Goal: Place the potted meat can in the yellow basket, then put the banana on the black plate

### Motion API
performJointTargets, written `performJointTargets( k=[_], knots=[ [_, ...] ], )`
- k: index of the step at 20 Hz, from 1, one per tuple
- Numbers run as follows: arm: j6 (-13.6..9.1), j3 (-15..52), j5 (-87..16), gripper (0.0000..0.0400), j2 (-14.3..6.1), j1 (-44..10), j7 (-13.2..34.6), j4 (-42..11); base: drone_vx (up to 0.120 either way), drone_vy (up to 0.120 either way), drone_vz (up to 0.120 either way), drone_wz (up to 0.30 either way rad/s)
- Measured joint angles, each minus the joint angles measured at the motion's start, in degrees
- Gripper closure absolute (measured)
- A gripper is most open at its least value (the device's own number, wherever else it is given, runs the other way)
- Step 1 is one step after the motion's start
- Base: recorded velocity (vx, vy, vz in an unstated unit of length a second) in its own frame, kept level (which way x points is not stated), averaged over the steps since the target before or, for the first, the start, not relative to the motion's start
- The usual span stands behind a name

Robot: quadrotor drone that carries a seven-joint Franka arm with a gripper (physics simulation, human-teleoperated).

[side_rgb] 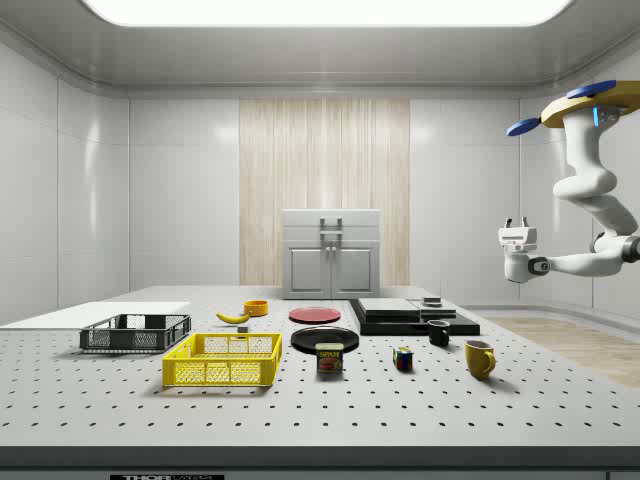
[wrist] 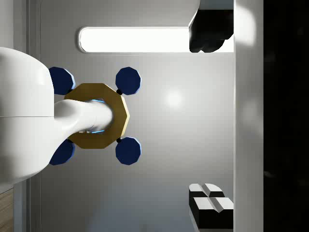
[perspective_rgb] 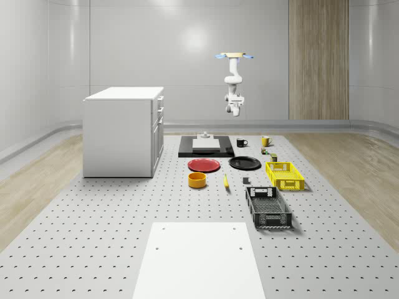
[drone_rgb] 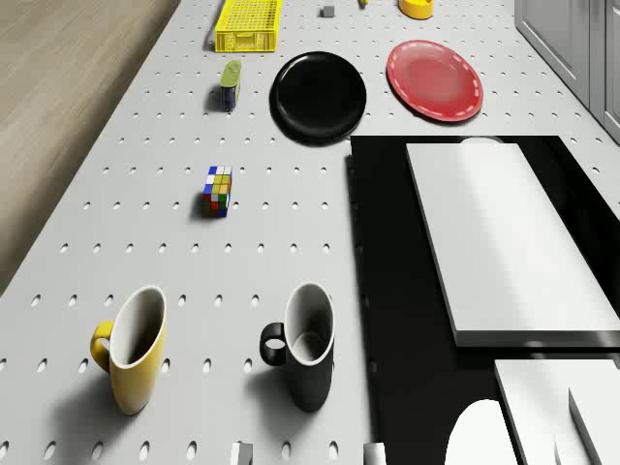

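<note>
– Side view up: where's that pincer of yours right now?

– High in the air! My pincer (side_rgb: 518, 224) hangs off the folded arm with its fingers pointing up and spread apart, nothing in them. That's why the wrist view looks back at my own drone (wrist: 96, 116) against the ceiling. The drone hovers well above the table's end, over the black mug (drone_rgb: 302, 351) and yellow mug (drone_rgb: 133, 354).

– And the meat can?

– Well below the pincer and some way out along the table. The meat can (side_rgb: 329, 359) stands upright on the table top, untouched, and the yellow basket (side_rgb: 222, 360) sits just past it, farther from me. Short hop between those two, I reckon, which suits the first job nicely.

– The banana?

– Farther out again. The banana (side_rgb: 233, 317) lies flat on the table beyond the basket, near an orange bowl (side_rgb: 256, 307). Its target, the black plate (side_rgb: 324, 339), is closer to the pincer than the banana is, right beside the can, with a red plate (drone_rgb: 435, 79) next to it.

– So nothing's begun?

– My read: neither step is done. With the arm tucked up like this I'm carrying it clear of everything below. Next I'd need to swing the pincer downward and drop toward the can, minding the coloured cube (drone_rgb: 218, 190) that lies between me and it.
</note>
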Motion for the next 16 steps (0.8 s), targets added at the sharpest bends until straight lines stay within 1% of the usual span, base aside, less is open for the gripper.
performJointTargets(
  k=[3, 8, 12, 16],
  knots=[
    [-3.05, 0.04, 0.03, 0.0000, 0.43, -0.09, -0.05, 3.62, 0.000, 0.000, 0.000, 0.000],
    [-7.08, 0.11, 0.07, 0.0000, 2.28, -0.19, -0.10, 9.73, 0.000, 0.000, 0.000, 0.000],
    [-9.27, 0.14, 0.10, 0.0000, 3.70, -0.26, -0.13, 13.51, 0.000, 0.000, 0.000, 0.000],
    [-10.41, 0.17, 0.11, 0.0000, 4.50, -0.30, -0.15, 15.63, 0.000, 0.000, 0.000, 0.000]
  ],
)
